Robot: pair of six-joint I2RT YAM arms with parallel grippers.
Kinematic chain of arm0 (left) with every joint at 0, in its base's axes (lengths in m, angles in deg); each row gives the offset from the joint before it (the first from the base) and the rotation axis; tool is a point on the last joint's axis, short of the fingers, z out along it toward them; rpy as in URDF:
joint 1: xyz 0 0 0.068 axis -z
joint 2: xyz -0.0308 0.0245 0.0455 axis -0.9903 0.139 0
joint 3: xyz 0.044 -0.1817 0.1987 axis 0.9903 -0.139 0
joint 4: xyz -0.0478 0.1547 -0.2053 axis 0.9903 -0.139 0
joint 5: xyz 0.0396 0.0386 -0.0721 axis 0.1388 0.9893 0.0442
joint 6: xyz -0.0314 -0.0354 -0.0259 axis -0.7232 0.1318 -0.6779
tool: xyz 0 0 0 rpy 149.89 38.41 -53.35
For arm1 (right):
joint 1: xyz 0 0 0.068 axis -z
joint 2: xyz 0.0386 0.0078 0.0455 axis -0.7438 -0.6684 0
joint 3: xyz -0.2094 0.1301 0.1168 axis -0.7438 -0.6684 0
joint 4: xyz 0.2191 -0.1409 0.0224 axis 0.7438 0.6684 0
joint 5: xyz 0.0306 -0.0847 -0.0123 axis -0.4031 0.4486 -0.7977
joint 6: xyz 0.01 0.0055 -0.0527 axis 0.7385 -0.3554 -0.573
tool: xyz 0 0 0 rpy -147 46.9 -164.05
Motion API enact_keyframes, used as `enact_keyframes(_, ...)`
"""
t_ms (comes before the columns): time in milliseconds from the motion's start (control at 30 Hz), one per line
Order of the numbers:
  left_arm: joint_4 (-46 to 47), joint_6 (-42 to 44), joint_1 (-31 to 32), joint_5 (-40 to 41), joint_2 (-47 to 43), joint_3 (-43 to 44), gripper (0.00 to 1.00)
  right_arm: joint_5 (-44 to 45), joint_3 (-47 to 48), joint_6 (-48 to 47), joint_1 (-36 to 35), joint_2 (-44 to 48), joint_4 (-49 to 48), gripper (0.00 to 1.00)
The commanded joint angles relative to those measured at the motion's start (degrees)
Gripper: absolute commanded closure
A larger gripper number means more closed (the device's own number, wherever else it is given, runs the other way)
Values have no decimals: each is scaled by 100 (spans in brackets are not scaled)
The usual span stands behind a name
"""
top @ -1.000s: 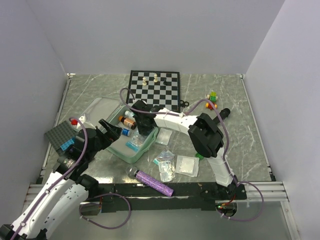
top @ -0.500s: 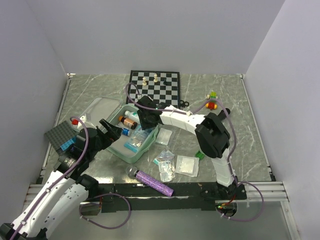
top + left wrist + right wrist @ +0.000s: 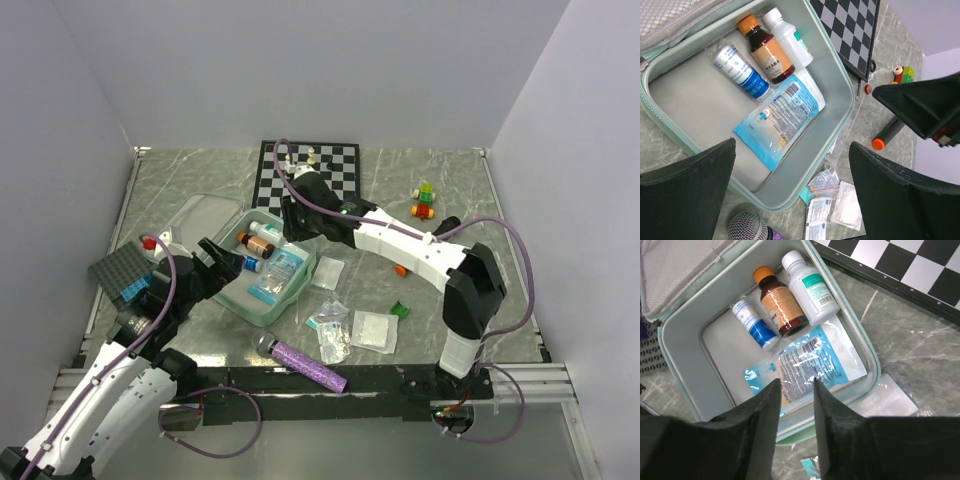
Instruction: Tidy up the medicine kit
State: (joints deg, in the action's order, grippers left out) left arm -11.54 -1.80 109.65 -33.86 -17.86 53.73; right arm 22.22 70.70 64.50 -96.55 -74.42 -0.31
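The mint-green medicine kit (image 3: pixel 262 305) lies open at centre left, its lid (image 3: pixel 203 214) folded back to the left. Inside it are a brown bottle with an orange cap (image 3: pixel 781 307), a white bottle (image 3: pixel 807 287), a small blue-and-white container (image 3: pixel 754 324) and a blue pouch (image 3: pixel 810 367). My right gripper (image 3: pixel 291 228) hovers above the kit's far edge; its jaws (image 3: pixel 796 382) stand slightly apart with nothing between them. My left gripper (image 3: pixel 228 258) is wide open and empty over the kit's near left side (image 3: pixel 792 145).
The chessboard (image 3: pixel 310 175) lies just behind the kit. Loose packets (image 3: pixel 330 335), a gauze pad (image 3: pixel 373 330) and a white packet (image 3: pixel 328 272) lie to the kit's right. A purple microphone (image 3: pixel 305 365) lies in front. The dark studded plate (image 3: pixel 120 270) is at the left, coloured blocks (image 3: pixel 425 200) at the far right.
My right arm has lifted and drawn back from inside the kit towards the chessboard, leaving the blue pouch uncovered in the kit. My left arm has not moved.
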Motion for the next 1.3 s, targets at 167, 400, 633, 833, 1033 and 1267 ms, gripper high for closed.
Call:
enact_keyframes(167,97,-92,14,-75,-28,33,1,-1,230,-270,-11,-890,-201,69)
enact_keyframes(400,53,-22,5,-14,50,76,1,183,626,-155,68,-1506,-184,73)
enact_keyframes(633,-52,48,5,57,94,129,1,403,889,-181,103,-1937,-333,76)
enact_keyframes(833,-132,110,13,118,112,182,1,298,1293,-199,112,-2297,-299,76)
enact_keyframes(1033,-114,119,5,118,156,173,1,271,1347,-217,129,-2351,-420,77)
enact_keyframes(1267,-149,110,5,127,165,182,1,297,1056,-278,129,-2034,-774,77)
